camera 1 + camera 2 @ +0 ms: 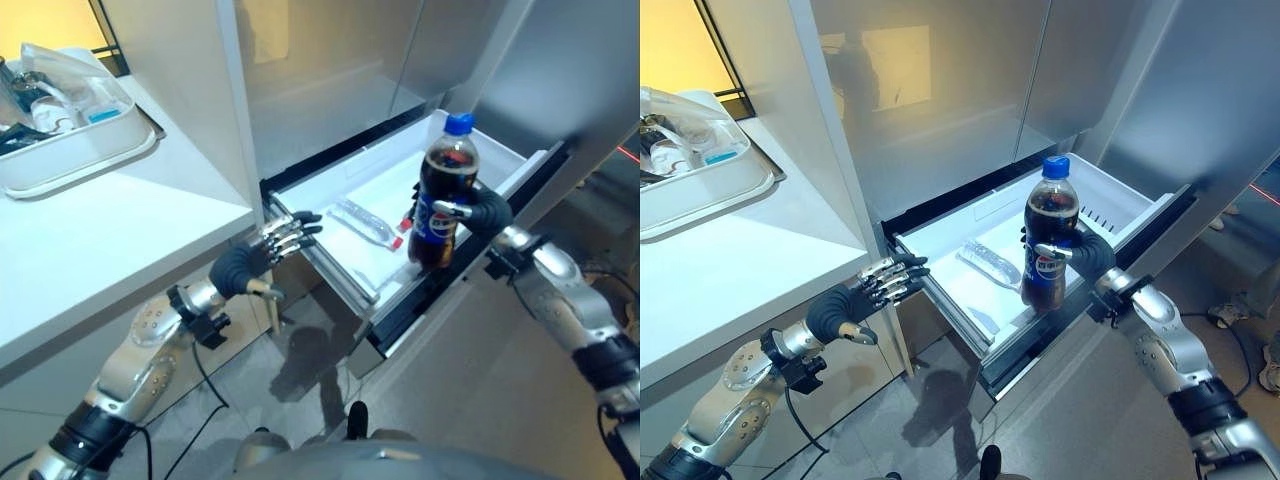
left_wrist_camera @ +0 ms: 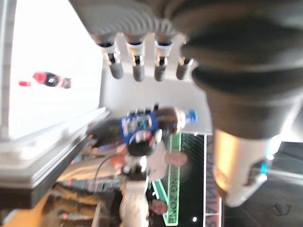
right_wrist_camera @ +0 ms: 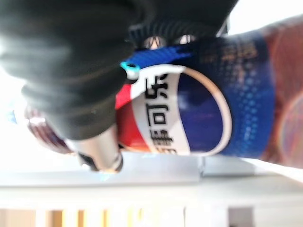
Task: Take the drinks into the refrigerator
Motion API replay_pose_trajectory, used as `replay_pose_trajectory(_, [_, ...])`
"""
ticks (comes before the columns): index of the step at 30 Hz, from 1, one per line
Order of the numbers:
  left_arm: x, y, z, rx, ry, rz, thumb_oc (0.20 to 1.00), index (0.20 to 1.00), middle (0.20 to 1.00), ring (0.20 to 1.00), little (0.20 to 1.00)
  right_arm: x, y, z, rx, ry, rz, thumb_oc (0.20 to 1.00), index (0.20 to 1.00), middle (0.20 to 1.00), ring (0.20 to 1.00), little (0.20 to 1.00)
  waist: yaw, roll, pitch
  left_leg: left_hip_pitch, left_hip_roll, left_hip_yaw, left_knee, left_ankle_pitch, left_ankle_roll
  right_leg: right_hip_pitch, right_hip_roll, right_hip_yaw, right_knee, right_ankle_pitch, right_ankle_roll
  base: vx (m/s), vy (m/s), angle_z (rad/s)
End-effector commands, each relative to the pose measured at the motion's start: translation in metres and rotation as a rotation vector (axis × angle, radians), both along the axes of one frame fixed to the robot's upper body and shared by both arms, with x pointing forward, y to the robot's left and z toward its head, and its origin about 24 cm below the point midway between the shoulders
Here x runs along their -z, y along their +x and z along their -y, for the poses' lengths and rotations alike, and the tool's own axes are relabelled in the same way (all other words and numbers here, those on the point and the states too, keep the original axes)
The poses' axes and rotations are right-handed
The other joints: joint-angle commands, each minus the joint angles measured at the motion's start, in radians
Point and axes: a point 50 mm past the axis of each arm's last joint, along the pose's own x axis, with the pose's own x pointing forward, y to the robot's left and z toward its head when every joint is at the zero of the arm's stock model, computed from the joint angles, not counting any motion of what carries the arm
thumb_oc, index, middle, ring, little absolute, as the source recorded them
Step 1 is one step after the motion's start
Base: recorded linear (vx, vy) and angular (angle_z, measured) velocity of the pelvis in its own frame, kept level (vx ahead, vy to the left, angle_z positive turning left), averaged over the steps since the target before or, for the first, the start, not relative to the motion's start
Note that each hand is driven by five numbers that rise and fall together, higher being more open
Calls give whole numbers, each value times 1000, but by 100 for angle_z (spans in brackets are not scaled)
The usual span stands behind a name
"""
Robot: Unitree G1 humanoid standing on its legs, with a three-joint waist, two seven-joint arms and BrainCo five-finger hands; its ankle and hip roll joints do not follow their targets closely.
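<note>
Fingers (image 1: 462, 212) curled | round glossy cola bottle (image 1: 444, 195) | white drawer (image 1: 395, 175)

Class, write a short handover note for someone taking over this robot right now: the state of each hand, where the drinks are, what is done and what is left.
Right hand: shut on the cola bottle, held upright above the front edge of the open fridge drawer.
Left hand: open, fingers straight, at the drawer's near corner, holding nothing.
Drinks: two small bottles with red caps already lie on their sides in the drawer.
Done: drawer pulled out, two drinks inside, cola bottle picked up.
Left: lower the cola bottle into the drawer, let go, then probably push the drawer shut.
</note>
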Motion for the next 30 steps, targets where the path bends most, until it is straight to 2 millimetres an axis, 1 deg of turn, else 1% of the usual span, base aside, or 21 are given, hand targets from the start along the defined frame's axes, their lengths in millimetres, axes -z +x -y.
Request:
replay_pose_trajectory(1, [-21,-7,15,123,-54,57,1000,1000,1000,1000,1000,-106,18,-7,-16,-57,389,200,200,200,200,200,26,2,38,-23,-26,-50,14,-58,72,-42,-51,-6,193,-111,88,-100,-33,-3])
replay_pose_trajectory(2, [-21,-9,16,147,-44,43,1000,1000,1000,1000,1000,-117,23,-6,3,-103,405,200,200,200,200,200,33,1,54,-44,-24,-52,16,-48,70,-60,-48,-8,196,-109,87,-49,-14,-1])
replay_pose_trajectory(3, [-21,-9,16,147,-44,43,1000,1000,1000,1000,1000,-117,23,-6,3,-103,405,200,200,200,200,200,33,1,54,-44,-24,-52,16,-48,70,-60,-48,-8,196,-109,87,-73,-22,0])
replay_pose_trajectory(6, [-21,-11,20,192,-28,17,1000,1000,1000,1000,1000,-140,32,-7,35,-190,449,200,200,200,200,200,39,2,78,-89,-19,-59,19,-26,65,-96,-42,-13,199,-103,84,-61,-19,1])
replay_pose_trajectory(8, [-20,-12,21,204,-22,4,1000,1000,1000,1000,1000,-147,35,-9,42,-233,461,200,200,200,200,200,44,3,92,-105,-16,-64,20,-18,64,-109,-40,-15,200,-101,83,-35,-11,2])
replay_pose_trajectory(11, [-21,-13,23,222,-21,0,1000,1000,1000,1000,1000,-152,38,-11,46,-263,465,200,200,200,200,200,46,6,100,-117,-16,-69,19,-13,62,-118,-39,-19,201,-99,83,-16,-6,5])
replay_pose_trajectory(12, [-20,-13,24,238,-9,-13,1000,1000,1000,1000,1000,-156,41,-10,55,-307,460,200,200,200,200,200,49,6,109,-125,-15,-73,19,-9,60,-126,-38,-20,202,-98,81,-23,-4,7])
replay_pose_trajectory(16, [-21,-15,26,264,5,-26,1000,1000,1000,1000,1000,-161,45,-12,60,-370,458,200,200,200,200,200,53,9,125,-138,-14,-76,19,-3,58,-138,-38,-23,207,-97,81,-17,-1,1])
replay_pose_trajectory(17, [-22,-16,28,290,19,-23,1000,1000,1000,1000,1000,-162,48,-13,63,-410,446,200,200,200,200,200,54,13,137,-147,-13,-78,20,0,56,-146,-38,-23,209,-96,80,-37,0,2])
replay_pose_trajectory(18, [-23,-16,28,290,17,-22,1000,1000,1000,1000,1000,-163,49,-13,63,-411,447,200,200,200,200,200,54,14,137,-148,-13,-78,21,0,56,-147,-38,-23,210,-96,80,-57,-1,2])
replay_pose_trajectory(19, [-24,-16,30,308,27,-18,1000,1000,1000,1000,1000,-164,51,-10,83,-440,441,200,200,200,200,200,55,17,148,-156,-15,-79,23,3,55,-157,-37,-25,212,-94,80,-32,-4,3])
replay_pose_trajectory(20, [-24,-16,30,308,26,-18,1000,1000,1000,1000,1000,-164,51,-10,83,-441,442,200,200,200,200,200,55,18,148,-157,-15,-79,23,3,55,-158,-37,-25,213,-94,80,-47,-13,4])
replay_pose_trajectory(26, [-31,-15,34,342,54,18,1000,1000,1000,1000,1000,-169,58,-10,129,-504,442,200,200,200,200,200,67,38,195,-193,-13,-86,34,17,52,-198,-39,-22,231,-89,79,-51,-4,3])
replay_pose_trajectory(29, [-33,-15,35,342,58,28,1000,1000,1000,1000,1000,-168,61,-10,136,-518,437,200,200,200,200,200,70,45,212,-210,-12,-88,39,21,52,-217,-39,-19,241,-88,78,-64,-4,1])
replay_pose_trajectory(30, [-35,-14,36,343,63,42,1000,1000,1000,1000,1000,-164,63,-9,148,-544,418,200,200,200,200,200,71,50,226,-221,-11,-88,41,27,52,-232,-38,-18,250,-87,78,-63,-9,0])
